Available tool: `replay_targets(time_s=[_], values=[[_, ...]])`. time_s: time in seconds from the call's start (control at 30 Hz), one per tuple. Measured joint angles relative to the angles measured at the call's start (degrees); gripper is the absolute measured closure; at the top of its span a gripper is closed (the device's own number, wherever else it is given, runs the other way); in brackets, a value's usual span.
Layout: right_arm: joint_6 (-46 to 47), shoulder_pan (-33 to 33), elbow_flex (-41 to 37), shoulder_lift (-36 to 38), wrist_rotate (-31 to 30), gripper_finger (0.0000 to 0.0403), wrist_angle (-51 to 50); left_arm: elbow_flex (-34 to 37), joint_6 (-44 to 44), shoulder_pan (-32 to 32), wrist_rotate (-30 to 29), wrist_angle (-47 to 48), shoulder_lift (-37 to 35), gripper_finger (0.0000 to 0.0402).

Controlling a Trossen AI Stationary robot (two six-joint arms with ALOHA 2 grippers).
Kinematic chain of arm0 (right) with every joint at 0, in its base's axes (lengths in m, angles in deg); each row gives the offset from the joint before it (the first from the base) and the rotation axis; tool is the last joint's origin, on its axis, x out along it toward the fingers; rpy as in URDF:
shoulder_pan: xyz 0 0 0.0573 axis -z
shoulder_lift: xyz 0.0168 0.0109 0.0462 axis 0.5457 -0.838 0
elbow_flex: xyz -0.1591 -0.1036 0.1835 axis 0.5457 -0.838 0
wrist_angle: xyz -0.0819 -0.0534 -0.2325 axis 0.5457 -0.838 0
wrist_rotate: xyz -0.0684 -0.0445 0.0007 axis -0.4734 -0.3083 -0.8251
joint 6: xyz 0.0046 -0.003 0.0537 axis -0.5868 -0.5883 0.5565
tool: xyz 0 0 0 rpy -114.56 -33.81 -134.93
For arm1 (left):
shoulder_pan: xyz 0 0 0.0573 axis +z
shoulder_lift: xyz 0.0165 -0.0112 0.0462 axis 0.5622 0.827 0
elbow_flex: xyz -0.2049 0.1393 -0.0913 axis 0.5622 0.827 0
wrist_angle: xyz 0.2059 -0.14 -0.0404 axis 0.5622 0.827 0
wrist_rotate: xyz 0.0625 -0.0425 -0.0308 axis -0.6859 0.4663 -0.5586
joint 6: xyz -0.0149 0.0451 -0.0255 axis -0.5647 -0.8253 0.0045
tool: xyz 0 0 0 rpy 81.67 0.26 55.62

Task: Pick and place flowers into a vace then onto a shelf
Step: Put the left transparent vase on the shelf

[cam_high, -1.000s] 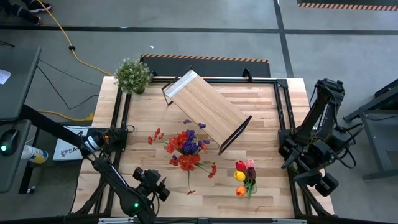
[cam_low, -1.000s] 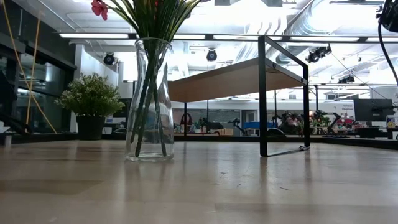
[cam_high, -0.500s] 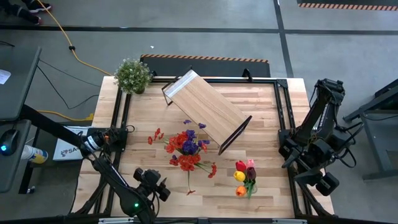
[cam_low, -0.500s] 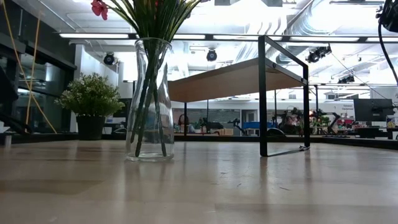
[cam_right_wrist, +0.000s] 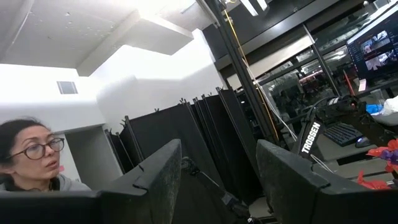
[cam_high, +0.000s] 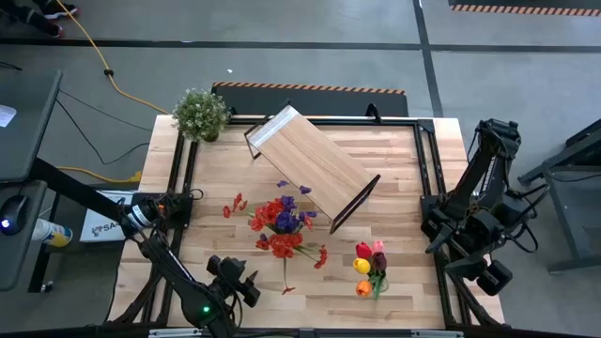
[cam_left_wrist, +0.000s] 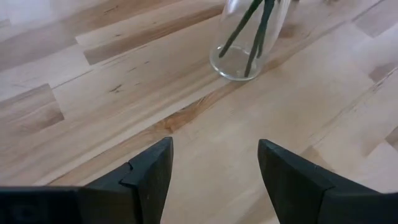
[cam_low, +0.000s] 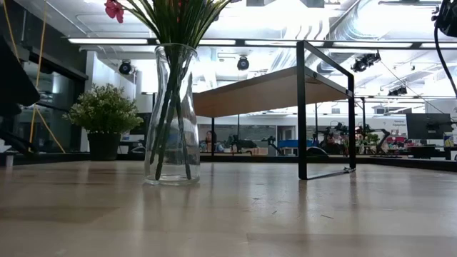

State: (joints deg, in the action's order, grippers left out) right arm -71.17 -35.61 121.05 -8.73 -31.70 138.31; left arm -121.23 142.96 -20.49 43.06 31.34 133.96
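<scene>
The left hand [cam_left_wrist: 212, 171], spread and empty near the glass vase [cam_left_wrist: 247, 45], should straddle its narrow neck squarely before lifting.

Even, bright light fills the overhead picture; the table [cam_high: 394, 178] is evenly lit and the shelf [cam_high: 315, 167] casts only a soft, short shadow. In the table-level picture, ceiling light strips [cam_low: 235, 41] glare white and wash out the upper area, while the near tabletop is blurred and shows pale reflections. The glass vase [cam_low: 171, 114] is sharp, with bright highlights. In the right wrist picture a ceiling patch burns out to white.
</scene>
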Motion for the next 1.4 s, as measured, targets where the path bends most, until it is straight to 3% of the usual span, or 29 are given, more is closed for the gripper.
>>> replay_targets(time_s=[0.1,0.33,0.5,0.63,1.17,1.4], values=[[0.0,0.0,0.0,0.0,0.0,0.0203,0.0,0.0,1.5,0.0,-0.29,0.0,0.0,0.0112],[0.0,0.0,0.0,0.0,0.0,0.0203,0.09,0.0,2.74,0.0,-0.48,0.07,0.0,0.001],[0.0,0.0,0.0,0.0,0.0,0.0203,0.11,0.0,2.66,0.22,-0.51,0.21,0.0,0.0022],[0.0,0.0,0.0,-0.02,0.0,0.0203,0.41,0.0,2.54,1.12,-0.46,0.26,0.0,0.0005],[0.22,0.0,0.0,-0.02,0.01,0.0203,0.87,0.0,2.53,4.81,-0.38,0.22,0.0,0.0008],[0.17,-0.01,0.0,-0.02,0.01,0.0203,0.87,0.0,2.53,4.42,6.36,0.26,0.0,0.002]])
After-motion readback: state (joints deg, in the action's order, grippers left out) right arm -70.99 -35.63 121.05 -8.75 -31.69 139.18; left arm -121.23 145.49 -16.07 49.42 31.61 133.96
